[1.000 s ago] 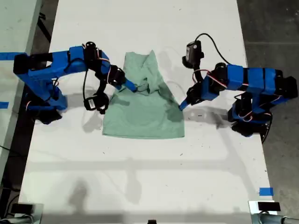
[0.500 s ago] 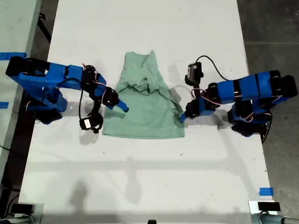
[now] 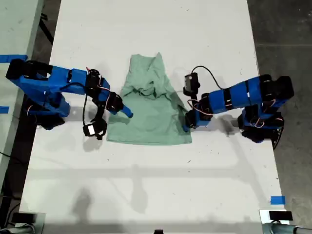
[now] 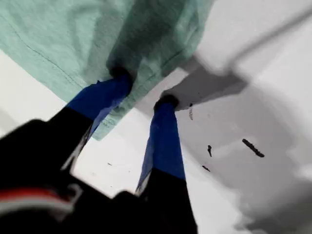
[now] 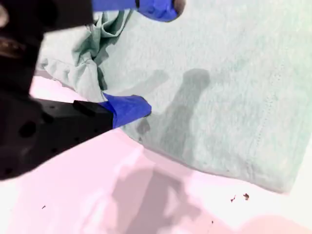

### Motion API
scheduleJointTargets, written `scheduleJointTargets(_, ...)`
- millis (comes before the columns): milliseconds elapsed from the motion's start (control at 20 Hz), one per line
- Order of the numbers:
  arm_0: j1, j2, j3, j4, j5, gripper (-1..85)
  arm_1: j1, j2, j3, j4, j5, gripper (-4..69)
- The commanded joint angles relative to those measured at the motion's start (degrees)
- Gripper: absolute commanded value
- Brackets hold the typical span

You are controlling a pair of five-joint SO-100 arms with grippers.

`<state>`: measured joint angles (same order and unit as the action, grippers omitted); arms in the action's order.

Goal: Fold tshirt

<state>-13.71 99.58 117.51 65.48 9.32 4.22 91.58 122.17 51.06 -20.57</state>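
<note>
Table (image 3: 146, 29) white and long in the exterior view, with the tshirt (image 3: 151, 122) lying on its middle stretch between the two arms. The lower body is flat and roughly square; the upper part is narrowed and rumpled into a ridge of folds. Cloth outline is nearly unchanged over the last second, so the first tuck seems to have held. Change 1: my second gripper (image 3: 127, 112), on the arm at the exterior view's left, was a second ago reaching in at the rumpled folds. It then drew back to that side's hem and has sat there unmoved for the last half second. Its wrist view shows the pincer (image 5: 144, 58) spread wide above flat cloth, holding nothing, with the bunched folds just beside it. Change 2: my first gripper (image 3: 186, 124), on the arm at the exterior view's right, has pushed in and come down to the shirt's edge on that side, near the lower corner. In its wrist view the jaws (image 4: 144, 87) stand moderately apart and straddle the hem, one finger (image 4: 109, 92) against cloth and the other on bare table. The dark shadow makes it unclear whether that finger is over or under the fabric. Judgement: release done on one side, fresh pinch being set up on the other, and the fold is only partly made.
</note>
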Motion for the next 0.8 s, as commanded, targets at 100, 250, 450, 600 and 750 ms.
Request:
scheduleJointTargets(100,0.09,4.04,0.18,-0.88,-0.26,26.8,-1.58,-0.88,-4.04,3.16,-1.85,-1.0)
scheduleJointTargets(250,0.35,4.75,0.97,-1.14,-0.44,26.7,-2.81,0.00,-4.57,6.50,-0.88,-1.2)
scheduleJointTargets(450,0.35,5.19,1.32,-1.67,-0.35,26.7,-3.08,10.11,-4.92,18.63,-1.05,-1.3)
scheduleJointTargets(600,0.62,5.27,1.41,-1.76,-0.53,26.7,-3.43,16.87,-9.05,25.40,-1.67,-1.3)
scheduleJointTargets(750,0.97,5.80,1.32,-1.67,-0.70,26.4,-3.78,10.20,-23.20,25.75,-3.34,-1.3)
